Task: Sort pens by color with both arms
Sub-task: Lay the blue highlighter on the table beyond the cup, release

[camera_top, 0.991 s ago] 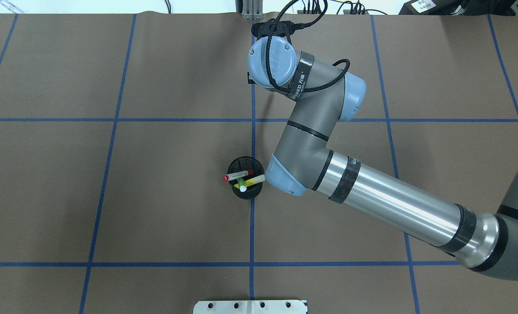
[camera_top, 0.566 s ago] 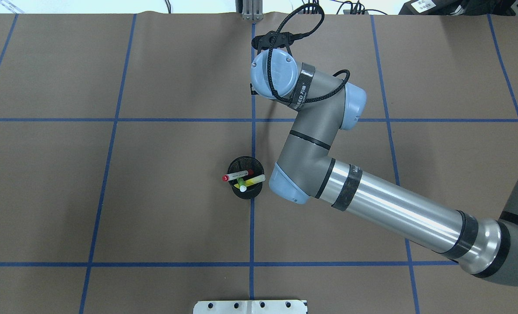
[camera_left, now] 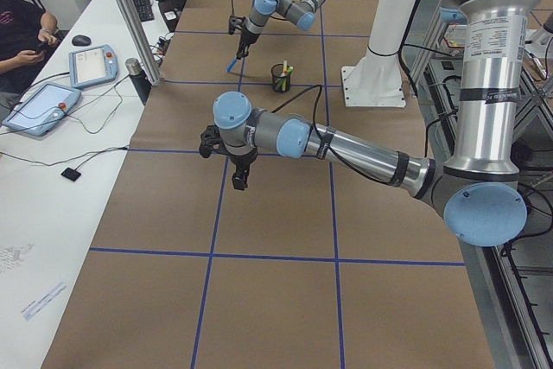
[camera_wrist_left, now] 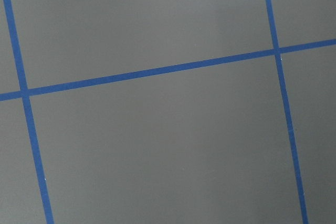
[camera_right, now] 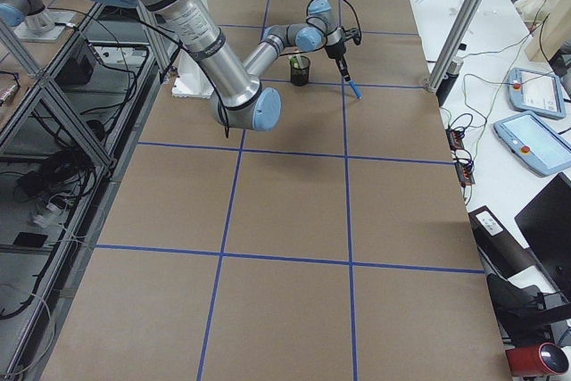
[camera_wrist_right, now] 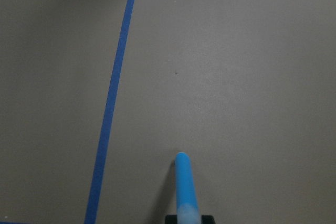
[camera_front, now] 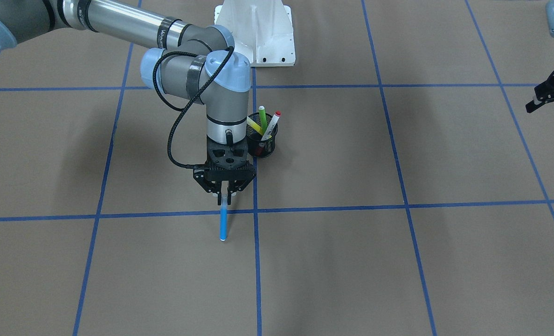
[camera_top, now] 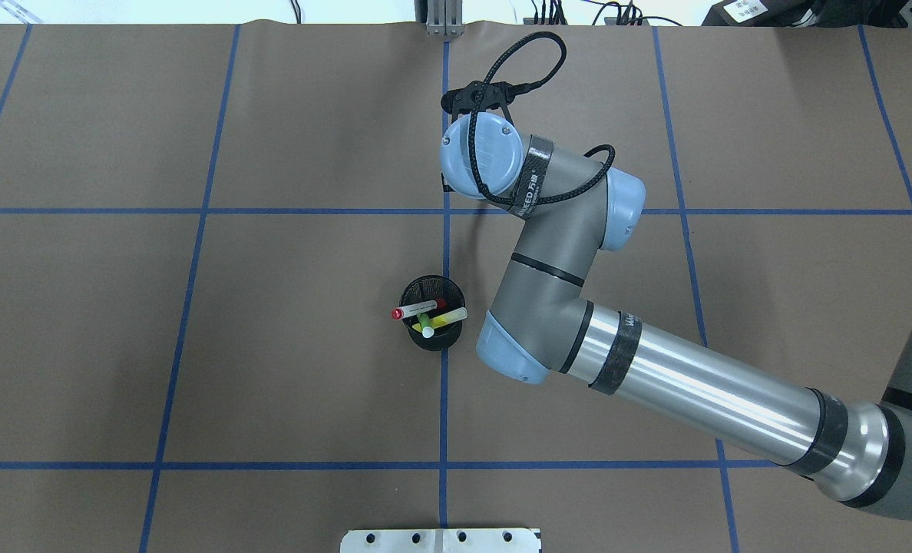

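Locate the right gripper (camera_front: 224, 195) first. It points down at a slant, and its fingers are pinched on the upper end of the blue pen (camera_front: 222, 225). The pen hangs below the fingertips, clearly slanted. You cannot tell from these views whether its lower end touches the table (camera_front: 398, 154). In the right wrist view the pen barrel runs out from between the finger bases over bare brown paper, with a blue tape line (camera_front: 256, 261) just beside it.

Locate the black mesh cup (camera_front: 264, 145) behind the right gripper, towards the white pedestal base (camera_front: 258, 28) and slightly to the robot's left. It stands near the right wrist without touching it. Three pens lean in the cup:
- the red-capped pen (camera_front: 273, 121), white barrel, cap uppermost;
- the green highlighter (camera_front: 262, 116);
- the yellow highlighter (camera_front: 254, 125), lying lowest against the rim.

The left gripper (camera_front: 551, 100) hangs well apart from the cup and from the right gripper, at the edge of the front view. It is cut off there, so you cannot tell whether its fingers are spread or together. The left wrist view shows only brown paper and tape lines beneath it.
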{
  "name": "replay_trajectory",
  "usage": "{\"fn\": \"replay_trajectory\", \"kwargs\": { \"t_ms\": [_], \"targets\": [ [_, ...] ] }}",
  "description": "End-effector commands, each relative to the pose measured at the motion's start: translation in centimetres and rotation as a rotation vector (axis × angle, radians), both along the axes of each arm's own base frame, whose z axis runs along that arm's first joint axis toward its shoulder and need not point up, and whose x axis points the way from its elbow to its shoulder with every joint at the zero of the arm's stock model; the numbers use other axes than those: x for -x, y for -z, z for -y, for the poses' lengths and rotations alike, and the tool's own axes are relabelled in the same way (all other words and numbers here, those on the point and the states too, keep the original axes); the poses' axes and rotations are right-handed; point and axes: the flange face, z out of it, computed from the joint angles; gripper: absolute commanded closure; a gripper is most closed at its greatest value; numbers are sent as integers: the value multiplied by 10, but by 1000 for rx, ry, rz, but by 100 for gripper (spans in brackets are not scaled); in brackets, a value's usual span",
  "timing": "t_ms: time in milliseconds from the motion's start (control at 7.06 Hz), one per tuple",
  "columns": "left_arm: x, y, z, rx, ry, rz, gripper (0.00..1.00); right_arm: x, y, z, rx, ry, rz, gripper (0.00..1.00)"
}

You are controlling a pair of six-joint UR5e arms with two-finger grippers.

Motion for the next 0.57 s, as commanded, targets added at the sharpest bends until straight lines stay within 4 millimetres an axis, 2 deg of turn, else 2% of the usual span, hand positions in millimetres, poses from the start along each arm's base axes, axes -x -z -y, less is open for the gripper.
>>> {"fn": "replay_trajectory", "kwargs": {
  "t_ms": [0,283,425],
  "targets": [
    [0,-1,0,1,0,0,1,-2,7,-9,8,17,-1,1],
    [0,2,1,-2,0,-4,1,-9,8,-11,10,87,1,0],
    [-4,14,10,-2,10,-9,1,-38,7,8,35,163,25,0]
  ]
}}
